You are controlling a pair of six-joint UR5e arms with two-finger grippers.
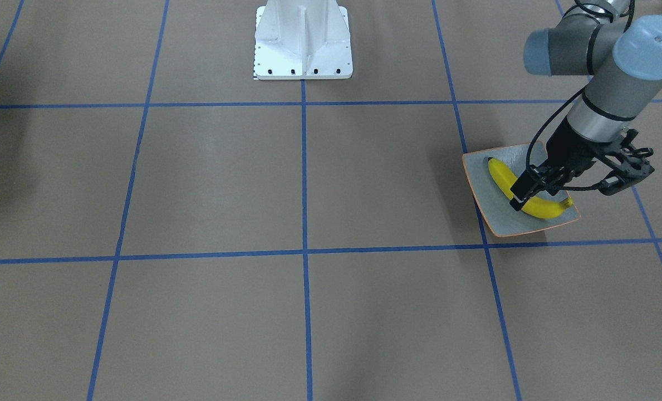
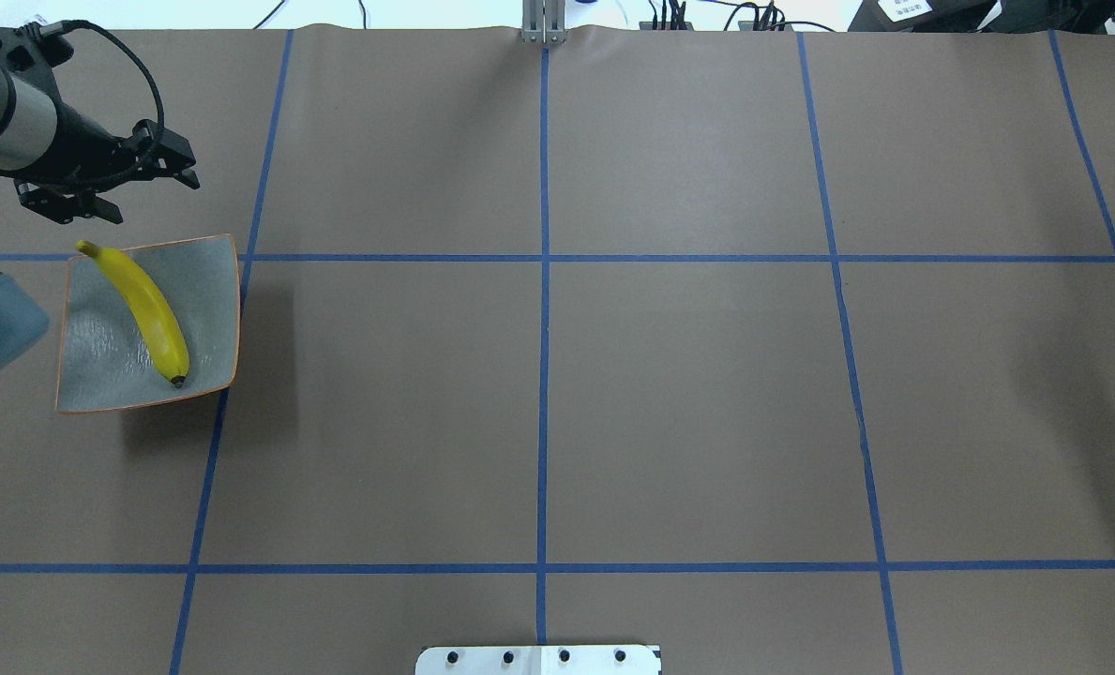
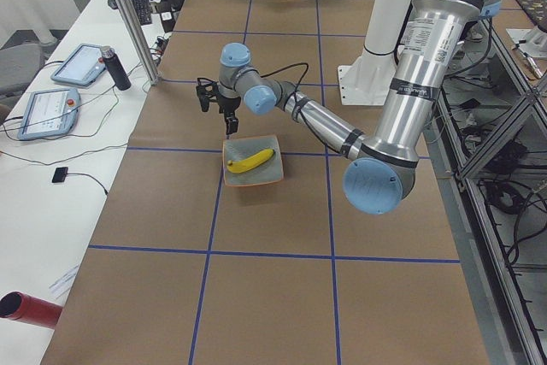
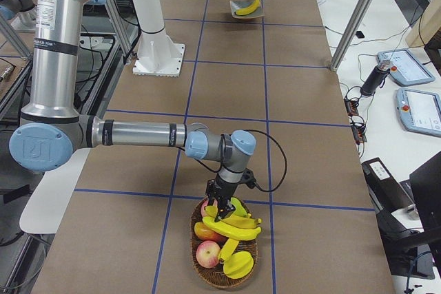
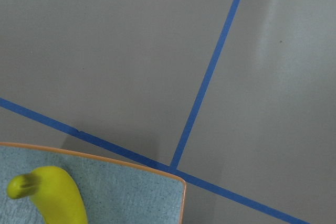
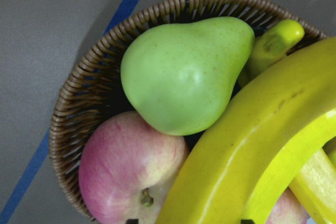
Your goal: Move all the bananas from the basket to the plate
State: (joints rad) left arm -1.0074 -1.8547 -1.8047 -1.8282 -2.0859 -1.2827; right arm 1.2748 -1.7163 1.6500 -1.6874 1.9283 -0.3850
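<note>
Blocking banana [image 1: 500, 175] middle front-on: left pincer [image 1: 524, 193] by plate [image 1: 478, 172].

Green pear [image 6: 184, 72], pink-red apple [image 6: 126, 174] just beside it, brown table cover [image 2: 707, 394] crossed by blue tape lines [image 2: 544, 375], red tube [image 3: 30, 308]

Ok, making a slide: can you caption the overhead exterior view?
Open left gripper poised beside the grey-blue plate, which holds one banana.
</note>
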